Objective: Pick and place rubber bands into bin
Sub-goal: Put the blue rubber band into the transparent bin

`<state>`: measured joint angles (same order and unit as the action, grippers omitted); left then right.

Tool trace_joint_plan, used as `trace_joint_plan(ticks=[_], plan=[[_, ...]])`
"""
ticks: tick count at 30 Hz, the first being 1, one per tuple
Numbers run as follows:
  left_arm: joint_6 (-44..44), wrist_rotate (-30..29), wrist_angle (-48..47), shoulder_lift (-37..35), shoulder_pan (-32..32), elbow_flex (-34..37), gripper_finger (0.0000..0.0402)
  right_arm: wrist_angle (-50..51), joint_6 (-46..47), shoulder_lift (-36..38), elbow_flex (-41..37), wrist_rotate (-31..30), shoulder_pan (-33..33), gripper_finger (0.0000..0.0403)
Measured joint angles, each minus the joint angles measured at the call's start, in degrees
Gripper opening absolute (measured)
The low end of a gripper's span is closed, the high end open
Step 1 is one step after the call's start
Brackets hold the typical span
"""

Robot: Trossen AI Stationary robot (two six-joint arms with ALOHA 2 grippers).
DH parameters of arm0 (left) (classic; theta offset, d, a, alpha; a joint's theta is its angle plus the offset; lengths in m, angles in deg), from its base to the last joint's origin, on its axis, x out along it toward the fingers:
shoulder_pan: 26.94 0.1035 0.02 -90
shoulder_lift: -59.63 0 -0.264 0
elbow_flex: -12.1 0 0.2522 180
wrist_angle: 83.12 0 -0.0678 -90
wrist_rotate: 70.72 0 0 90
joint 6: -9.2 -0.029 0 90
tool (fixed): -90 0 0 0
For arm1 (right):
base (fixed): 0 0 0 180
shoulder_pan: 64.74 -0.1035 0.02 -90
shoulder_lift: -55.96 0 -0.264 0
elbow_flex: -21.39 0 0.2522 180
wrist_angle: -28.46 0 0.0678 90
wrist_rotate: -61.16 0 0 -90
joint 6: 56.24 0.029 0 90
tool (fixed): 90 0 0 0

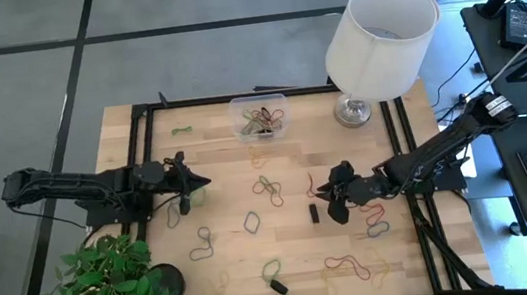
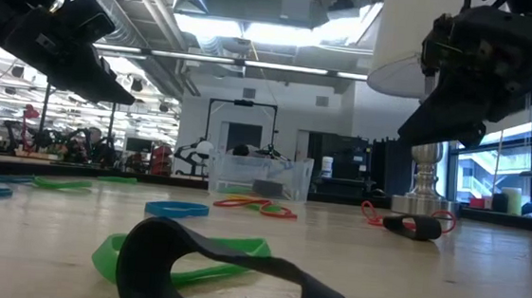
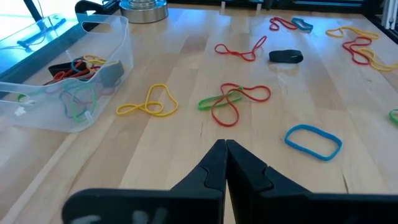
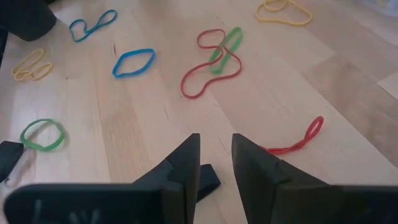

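Several rubber bands lie flat and scattered on the wooden table: a red and green tangle (image 1: 269, 189) (image 3: 233, 99) (image 4: 214, 56), a yellow one (image 3: 148, 104), a blue one (image 3: 314, 141) (image 4: 133, 62) and a red one (image 4: 298, 138). The clear bin (image 1: 260, 118) (image 3: 106, 68) (image 2: 256, 175) stands near the far edge with several bands inside. My left gripper (image 1: 187, 182) (image 3: 225, 149) hovers shut over the table's left part, with nothing visible between its fingers. My right gripper (image 1: 335, 199) (image 4: 216, 149) hovers over the right part, open by a narrow gap, with a red band and a black band in front of it.
A white lampshade on a metal foot (image 1: 380, 27) stands at the far right corner. A potted plant (image 1: 104, 288) sits at the near left corner. Wide black rubber bands (image 1: 313, 212) (image 1: 279, 288) (image 3: 286, 56) lie among the other bands. Black frame rails (image 1: 142, 142) border the table.
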<state>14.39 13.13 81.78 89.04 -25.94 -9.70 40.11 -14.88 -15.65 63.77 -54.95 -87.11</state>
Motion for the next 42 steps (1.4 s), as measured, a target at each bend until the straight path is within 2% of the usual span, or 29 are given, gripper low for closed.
trace_joint_plan(ticks=[3,10,19,30,42], plan=[[-0.5,-0.3,0.0,0.0,0.0,0.0,0.0002,0.0,0.0,0.0,0.0,0.0,0.0,0.0096],[-0.9,-5.6,-0.1,0.0,0.0,0.0,0.0008,0.0,0.1,0.0,0.0,0.0,0.0,0.0096],[-1.0,-5.8,-0.1,0.0,0.0,0.0,0.0004,0.0,-1.4,0.0,0.0,0.0,0.0,0.0096],[-5.4,-6.6,-0.1,0.0,0.0,0.0,0.0005,0.0,-2.5,0.0,0.0,0.0,0.0,0.0096],[-0.2,-5.8,-0.3,0.0,0.0,0.0,0.0006,-0.2,-2.6,0.0,0.0,0.0,0.0,0.0096]])
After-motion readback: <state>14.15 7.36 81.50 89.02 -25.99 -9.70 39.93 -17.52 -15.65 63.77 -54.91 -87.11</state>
